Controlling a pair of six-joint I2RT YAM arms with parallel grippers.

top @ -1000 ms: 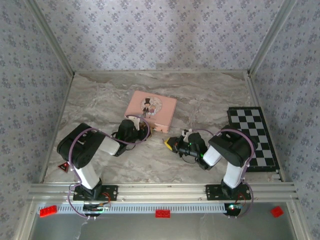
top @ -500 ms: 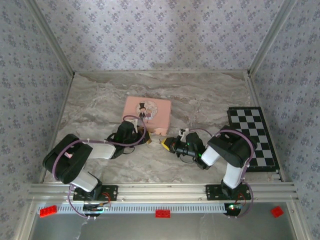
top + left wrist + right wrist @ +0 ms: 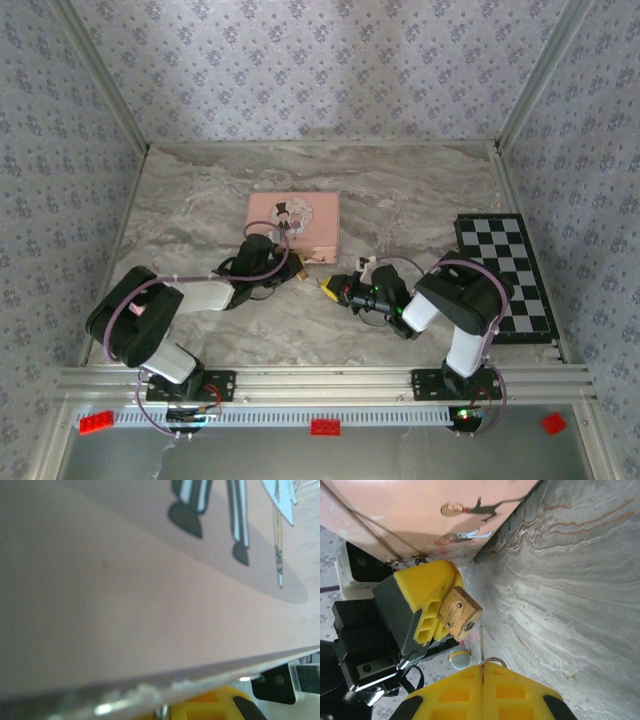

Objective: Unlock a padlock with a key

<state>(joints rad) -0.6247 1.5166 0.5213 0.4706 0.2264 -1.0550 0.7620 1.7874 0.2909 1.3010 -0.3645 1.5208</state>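
The padlock [image 3: 460, 614] is off the near right corner of the pink tin [image 3: 293, 218], about the middle of the marble table [image 3: 420, 200], gripped at the tip of the left gripper [image 3: 295, 268], whose fingers [image 3: 427, 599] are closed on it. In the right wrist view its brass body is tilted like a diamond. One flat face, with small dots, is turned toward the camera, and one corner hangs toward the right gripper [image 3: 482, 669]. Which way its shackle points cannot be made out. The right gripper's yellow fingers are pressed together on the key [image 3: 481, 647], a thin dark sliver. The key's ring [image 3: 493, 661] lies against the fingertips. The key's long axis runs straight out from between the fingertips, in line with the gripper. Its tip points at the padlock and ends just beside the padlock's lower corner, and whether it touches there is too fine to tell. The key is not seated in the lock. From above, the two grippers face each other tip to tip, just in front of the tin's near edge, with the left arm stretched low across the table toward the tin. The left wrist view is pressed close to the tin's lid and blurred, and the cartoon figures' legs show on it. A checkerboard [image 3: 505, 275] lies well apart at the right edge of the table.
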